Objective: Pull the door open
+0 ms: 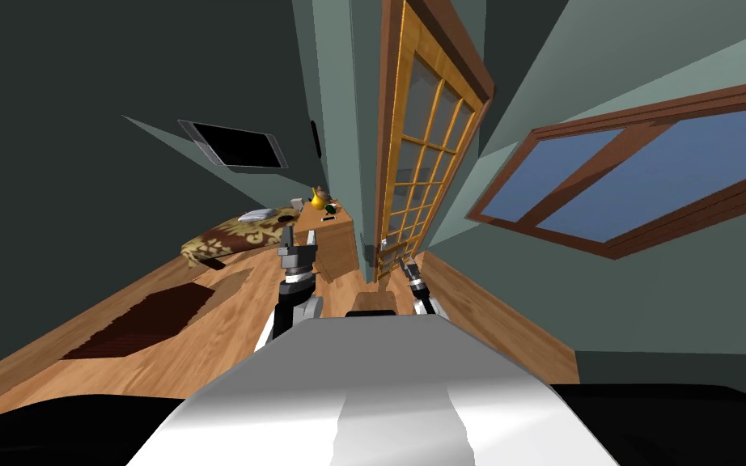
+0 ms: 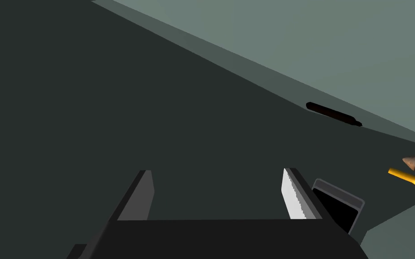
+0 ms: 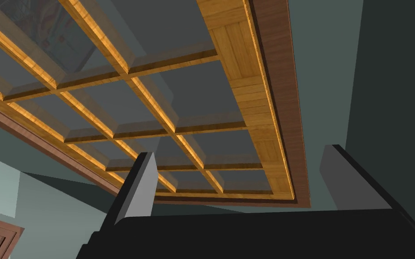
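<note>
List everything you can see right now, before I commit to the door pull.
door: one, orange wood grid with grey panes in a brown frame, straight ahead
window: one, brown frame with blue panes, on the wall right of the door
cabinet: one, light wood, left of the door
jug: one, yellow, on the cabinet
bed cover: one, brown and gold pattern, left of the cabinet
rug: one, dark red, on the wood floor
panel: one, black with a grey rim, on the dark wall
left gripper: one, grey, open and empty, in front of the cabinet
right gripper: one, grey, open and empty, pointing at the door
</note>
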Controlling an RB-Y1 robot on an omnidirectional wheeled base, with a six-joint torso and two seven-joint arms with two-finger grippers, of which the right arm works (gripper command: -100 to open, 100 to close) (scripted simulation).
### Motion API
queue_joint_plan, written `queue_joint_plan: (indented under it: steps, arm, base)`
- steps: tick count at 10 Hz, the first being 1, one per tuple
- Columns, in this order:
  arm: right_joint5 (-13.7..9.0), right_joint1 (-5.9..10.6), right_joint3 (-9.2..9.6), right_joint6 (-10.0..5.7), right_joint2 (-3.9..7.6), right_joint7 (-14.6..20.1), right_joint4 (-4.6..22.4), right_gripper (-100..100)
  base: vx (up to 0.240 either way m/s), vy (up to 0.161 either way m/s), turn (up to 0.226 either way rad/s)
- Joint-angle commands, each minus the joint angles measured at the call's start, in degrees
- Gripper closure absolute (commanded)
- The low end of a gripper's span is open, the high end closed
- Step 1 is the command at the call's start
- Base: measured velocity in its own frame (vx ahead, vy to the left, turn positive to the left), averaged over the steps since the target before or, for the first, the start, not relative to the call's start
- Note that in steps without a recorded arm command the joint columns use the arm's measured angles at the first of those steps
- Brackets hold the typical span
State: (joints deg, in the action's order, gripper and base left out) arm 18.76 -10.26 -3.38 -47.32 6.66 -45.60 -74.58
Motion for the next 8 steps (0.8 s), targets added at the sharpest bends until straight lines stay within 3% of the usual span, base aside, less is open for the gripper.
queue_joint_plan:
  steps: [1,8]
  arm:
    - [0.71,0.69,-0.06,-0.46,0.01,-1.42,2.46,-100]
    - [4.35,4.36,-0.66,-3.0,0.64,-8.48,14.64,-100]
  base:
    - [0.051,-0.014,0.068]
    - [0.083,-0.049,0.102]
